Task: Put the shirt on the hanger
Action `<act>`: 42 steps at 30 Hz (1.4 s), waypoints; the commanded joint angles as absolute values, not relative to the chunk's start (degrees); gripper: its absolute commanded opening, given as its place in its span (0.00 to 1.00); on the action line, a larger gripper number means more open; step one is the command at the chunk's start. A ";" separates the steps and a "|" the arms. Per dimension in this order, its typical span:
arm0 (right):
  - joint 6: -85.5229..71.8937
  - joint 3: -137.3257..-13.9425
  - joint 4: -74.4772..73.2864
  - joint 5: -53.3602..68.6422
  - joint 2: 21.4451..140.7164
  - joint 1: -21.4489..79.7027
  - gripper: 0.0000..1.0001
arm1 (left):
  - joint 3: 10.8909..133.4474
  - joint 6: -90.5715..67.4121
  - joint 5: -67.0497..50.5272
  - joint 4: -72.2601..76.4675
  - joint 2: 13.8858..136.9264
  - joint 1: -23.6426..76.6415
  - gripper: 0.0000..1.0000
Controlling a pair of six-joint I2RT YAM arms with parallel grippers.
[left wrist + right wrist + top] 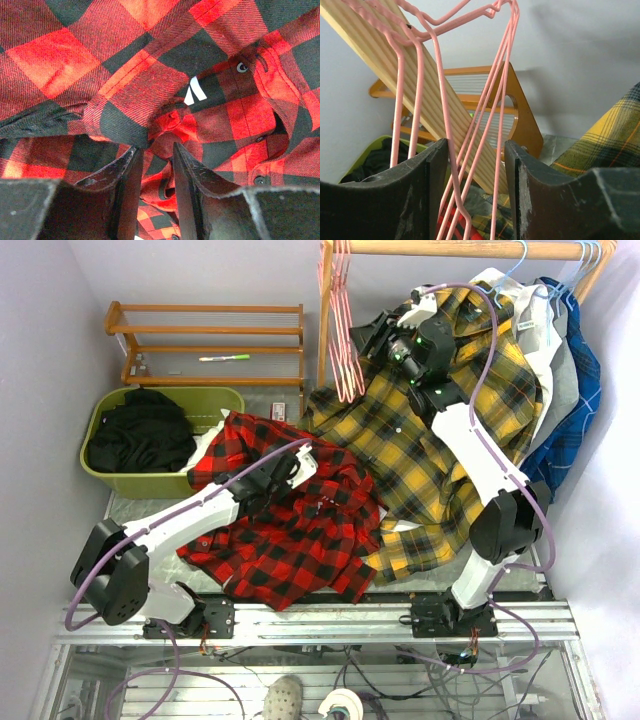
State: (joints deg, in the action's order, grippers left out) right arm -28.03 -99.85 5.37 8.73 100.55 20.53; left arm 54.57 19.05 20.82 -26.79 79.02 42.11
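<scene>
The red-and-black plaid shirt (290, 530) lies crumpled on the table, left of centre. It fills the left wrist view (125, 65), where a bit of white lettering (195, 92) shows. My left gripper (298, 466) hovers just above the shirt's upper part. Its jaws (156, 150) stand narrow, over a bunched fold of the fabric. Several pink wire hangers (345, 350) hang from the left end of the wooden rail (450, 248). My right gripper (372, 335) is raised beside them. It is open, with pink hanger wires (445, 115) running between its fingers (476, 145).
A yellow-and-black plaid shirt (430, 440) drapes from the rail over the table's right half, under my right arm. More garments and a blue plaid shirt (585, 390) hang at far right on light blue hangers (590, 255). A green bin (120, 480) of dark clothes and a wooden rack (205, 340) stand at the back left.
</scene>
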 commanded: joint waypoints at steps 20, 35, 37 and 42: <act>-23.31 -110.28 2.40 6.49 103.73 20.05 0.00 | 60.62 19.27 20.08 -29.98 78.88 41.99 0.40; -22.41 -93.98 10.56 -1.23 86.89 20.06 0.00 | 65.88 19.53 18.38 -33.49 80.61 41.93 0.07; -22.23 -92.18 10.82 -2.01 83.94 20.04 0.00 | 65.71 19.63 18.63 -33.15 80.89 42.00 0.07; -23.40 -86.98 10.23 -1.23 77.56 20.06 0.00 | 67.41 19.55 19.00 -33.09 81.00 41.96 0.07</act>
State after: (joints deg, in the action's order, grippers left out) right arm -22.48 -90.41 6.79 -0.32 82.43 20.32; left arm 64.34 19.51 19.03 -33.04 80.66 42.11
